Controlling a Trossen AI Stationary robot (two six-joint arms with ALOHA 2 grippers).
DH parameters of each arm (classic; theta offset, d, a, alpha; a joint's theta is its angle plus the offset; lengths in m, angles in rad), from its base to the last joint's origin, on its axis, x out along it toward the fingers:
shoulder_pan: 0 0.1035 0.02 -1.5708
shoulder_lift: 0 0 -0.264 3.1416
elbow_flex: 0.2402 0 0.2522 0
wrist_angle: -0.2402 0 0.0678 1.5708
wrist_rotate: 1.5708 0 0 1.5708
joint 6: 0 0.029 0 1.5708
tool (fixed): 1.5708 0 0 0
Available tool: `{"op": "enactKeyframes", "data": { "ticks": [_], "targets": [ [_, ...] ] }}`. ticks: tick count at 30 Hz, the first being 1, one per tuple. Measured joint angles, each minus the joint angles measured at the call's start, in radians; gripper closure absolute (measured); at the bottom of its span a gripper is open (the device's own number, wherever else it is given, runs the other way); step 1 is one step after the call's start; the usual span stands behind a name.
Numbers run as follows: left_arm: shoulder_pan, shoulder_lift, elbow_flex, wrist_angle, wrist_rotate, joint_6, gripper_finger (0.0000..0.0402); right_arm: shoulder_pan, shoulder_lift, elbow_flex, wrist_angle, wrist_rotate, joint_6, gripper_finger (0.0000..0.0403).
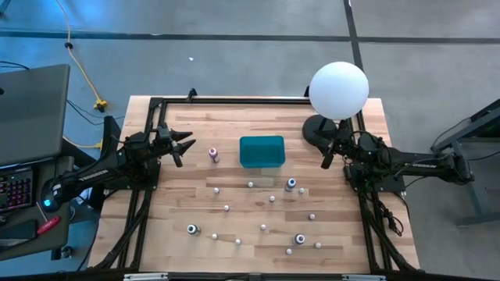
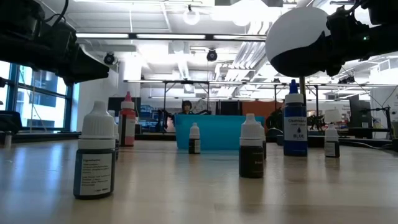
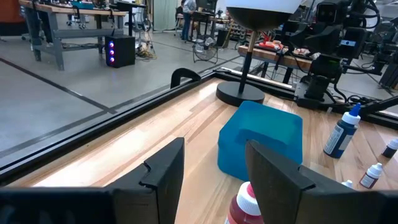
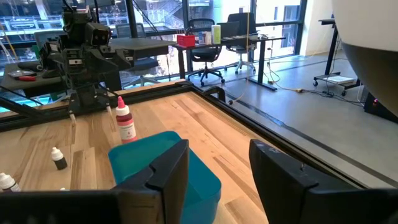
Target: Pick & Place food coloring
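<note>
**Dropper bottles stand scattered as both arms hover open**

Tiny white-capped food coloring bottles (image 1: 262, 228) dot the wooden table (image 1: 195, 195), most on the near half. A pink bottle (image 1: 213, 155) stands just left of the teal box (image 1: 262, 151), a blue one (image 1: 291, 185) near its right front corner. The left gripper (image 1: 184, 146), fingers spread, hangs beside the pink bottle. The right gripper (image 1: 328, 155), also parted, waits by the white globe lamp (image 1: 338, 91).

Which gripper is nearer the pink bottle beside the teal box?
Left. The left gripper hangs open just beside the pink bottle; the right gripper is beyond the teal box.
</note>
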Motion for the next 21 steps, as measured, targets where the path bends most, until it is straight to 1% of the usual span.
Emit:
{"op": "enactKeyframes", "data": {
  "ticks": [18, 20, 21],
  "targets": [
    [0.000, 0.000, 0.000, 0.002, 0.000, 0.000, 0.0234, 0.000, 0.000, 0.000, 0.000, 0.000, -0.001, 0.0241],
    [0.000, 0.000, 0.000, 0.002, 0.000, 0.000, 0.0234, 0.000, 0.000, 0.000, -0.001, 0.005, -0.052, 0.0242],
    [0.000, 0.000, 0.000, 0.002, 0.000, 0.000, 0.0234, 0.000, 0.000, 0.000, -0.003, 0.012, -0.103, 0.0242]
  ]
}}
